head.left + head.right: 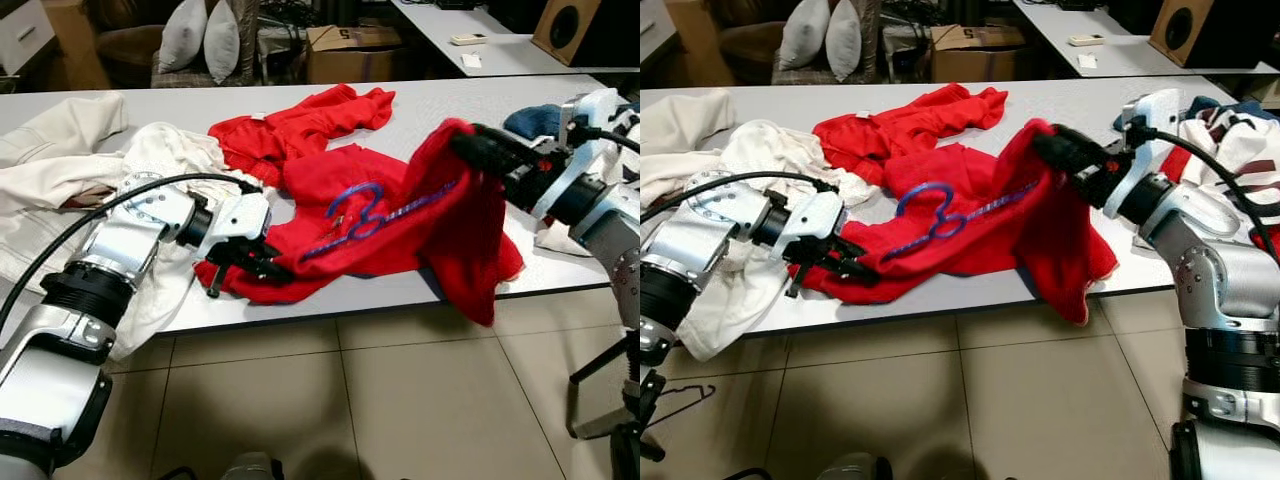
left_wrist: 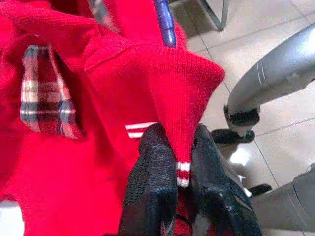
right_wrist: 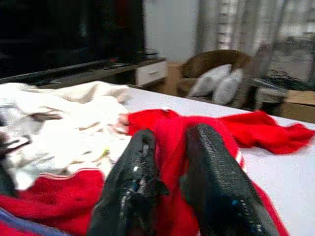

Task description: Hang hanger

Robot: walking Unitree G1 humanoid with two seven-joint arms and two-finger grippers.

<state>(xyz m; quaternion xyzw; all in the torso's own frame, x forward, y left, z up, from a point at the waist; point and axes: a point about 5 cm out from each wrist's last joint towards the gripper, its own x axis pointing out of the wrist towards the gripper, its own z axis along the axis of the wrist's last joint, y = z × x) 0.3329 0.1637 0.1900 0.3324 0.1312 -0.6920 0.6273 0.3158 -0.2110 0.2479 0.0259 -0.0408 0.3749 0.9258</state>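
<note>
A red knit sweater [image 1: 400, 215] lies across the grey table's [image 1: 480, 110] front edge. A blue hanger [image 1: 360, 222] lies on the sweater's middle. My left gripper [image 1: 262, 266] is shut on the sweater's lower left hem [image 2: 183, 147], near the table edge. My right gripper [image 1: 478, 150] is shut on the sweater's right side and holds that fold [image 3: 170, 147] lifted above the table, with red cloth hanging down past the edge.
White garments [image 1: 70, 170] are heaped at the table's left. A second red garment [image 1: 300, 125] lies behind the sweater. Striped and dark clothes [image 1: 1230, 140] sit at the right end. Tiled floor [image 1: 380, 400] lies in front; a cardboard box [image 1: 350, 50] and cushions stand beyond.
</note>
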